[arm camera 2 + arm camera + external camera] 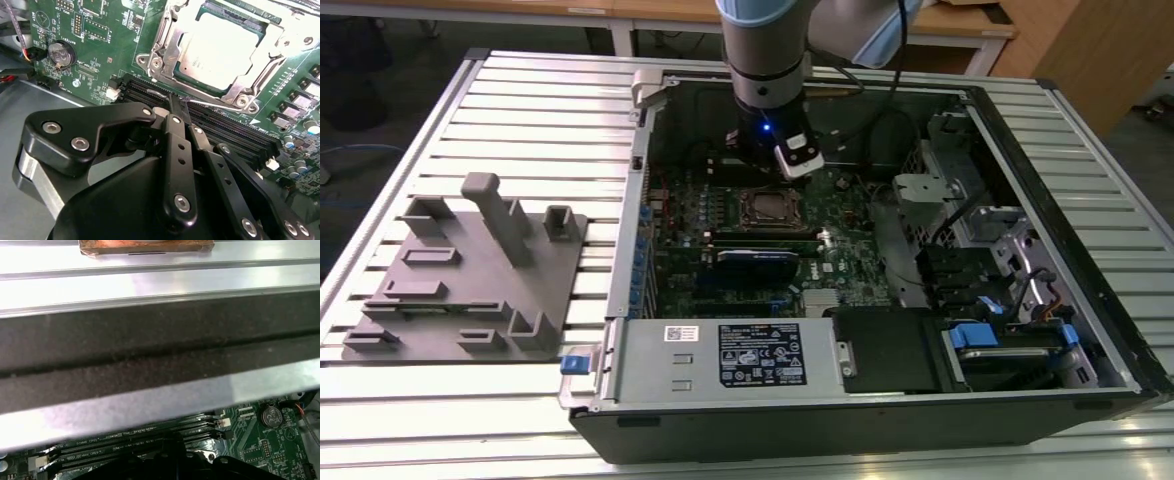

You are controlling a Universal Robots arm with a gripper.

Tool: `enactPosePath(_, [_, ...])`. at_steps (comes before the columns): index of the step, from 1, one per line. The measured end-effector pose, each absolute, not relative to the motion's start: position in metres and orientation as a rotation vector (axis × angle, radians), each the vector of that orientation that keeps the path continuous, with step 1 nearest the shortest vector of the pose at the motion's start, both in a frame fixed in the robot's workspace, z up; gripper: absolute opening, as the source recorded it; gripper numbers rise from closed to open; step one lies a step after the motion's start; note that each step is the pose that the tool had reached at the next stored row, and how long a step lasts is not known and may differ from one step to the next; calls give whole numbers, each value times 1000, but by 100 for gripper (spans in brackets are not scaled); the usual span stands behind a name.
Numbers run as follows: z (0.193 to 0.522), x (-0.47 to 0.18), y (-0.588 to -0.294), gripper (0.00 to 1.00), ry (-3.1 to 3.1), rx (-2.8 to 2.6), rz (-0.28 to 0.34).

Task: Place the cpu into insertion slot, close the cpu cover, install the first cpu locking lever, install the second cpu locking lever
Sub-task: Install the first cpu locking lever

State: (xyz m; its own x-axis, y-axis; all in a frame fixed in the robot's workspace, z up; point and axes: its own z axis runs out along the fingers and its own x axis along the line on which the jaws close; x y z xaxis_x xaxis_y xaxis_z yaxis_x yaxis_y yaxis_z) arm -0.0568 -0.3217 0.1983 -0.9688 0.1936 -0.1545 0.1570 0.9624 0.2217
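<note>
At the exterior view's left, a grey moulded fixture (460, 275) lies on the slatted desk (520, 110). Beside it stands the open computer case (1074, 190), its green motherboard (720, 215) exposed. The arm reaches down into the case, and the pincer (797, 165) hangs just beside the insertion slot (767, 208).

In the second wrist view a round coin battery (61, 51) sits at the left. Next, the clenched fingertips (173, 107) meet at a thin wire locking lever (215, 104) that runs between the socket and the black memory slots (225, 130). Whether the wire is pinched between them cannot be told. Further right, the cpu (222, 47) lies seated in the slot, and the cpu cover (167, 45) is folded flat around it.
</note>
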Motion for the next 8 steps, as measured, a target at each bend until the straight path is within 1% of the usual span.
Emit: enactPosePath(8, [196,-57,-322,10,2937,269,305])
